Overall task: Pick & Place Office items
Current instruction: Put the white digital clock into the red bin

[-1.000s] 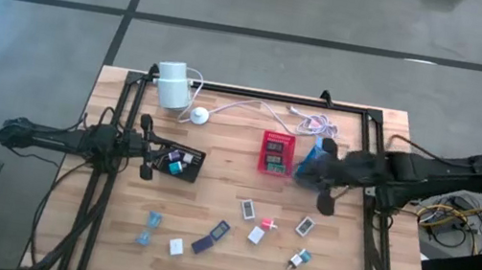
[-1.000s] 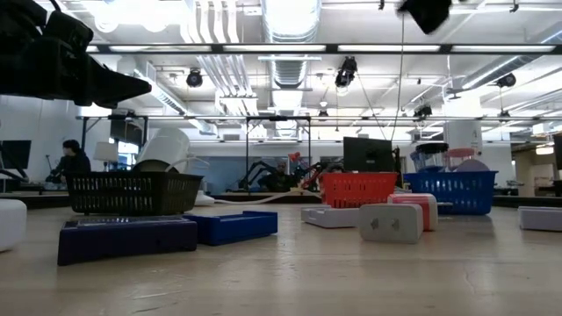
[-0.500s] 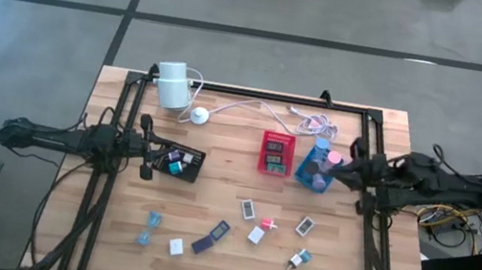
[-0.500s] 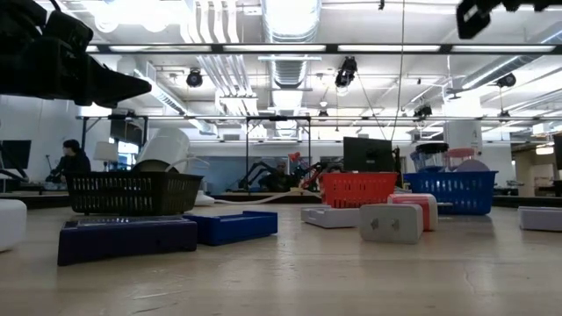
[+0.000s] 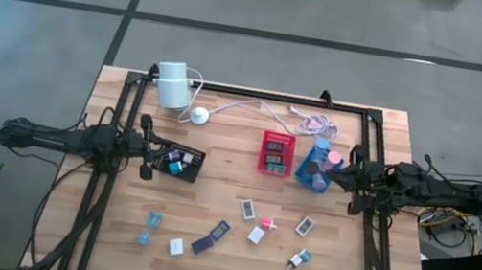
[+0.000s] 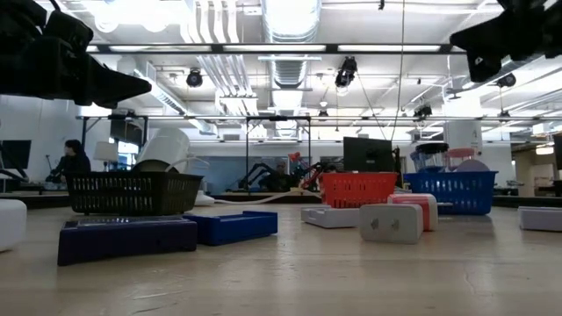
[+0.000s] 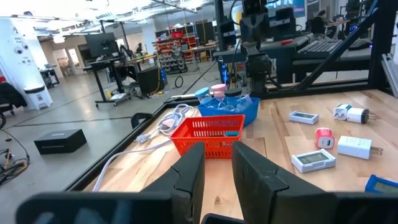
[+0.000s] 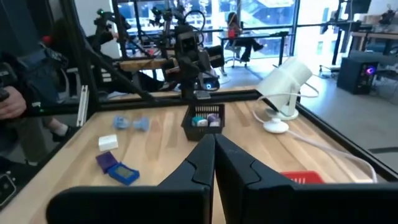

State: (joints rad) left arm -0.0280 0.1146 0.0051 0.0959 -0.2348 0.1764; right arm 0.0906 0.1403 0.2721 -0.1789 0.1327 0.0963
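Observation:
Several small office items (image 5: pixel 255 235) lie scattered on the near half of the wooden table, and a few more lie in the black tray (image 5: pixel 183 161) and the blue tray (image 5: pixel 311 168). The red tray (image 5: pixel 276 152) stands beside the blue one. My left gripper (image 5: pixel 153 149) hangs level at the black tray's left side; its fingers (image 7: pixel 189 180) stand a narrow gap apart with nothing between them. At the table's right edge my right gripper (image 5: pixel 341 167) points level at the blue tray. It is shut and holds nothing (image 8: pixel 214 155).
A white cylinder (image 5: pixel 172 83) lies at the far left with its round puck (image 5: pixel 199 115), and a white cable (image 5: pixel 255 108) trails along the far edge. A black frame (image 5: pixel 229 89) runs round the table. People show in the room beyond.
My right gripper has drawn back from above the blue tray toward the table's right edge. It has sunk and tipped up to level, staying shut. The blue tray, covered before, shows whole now.

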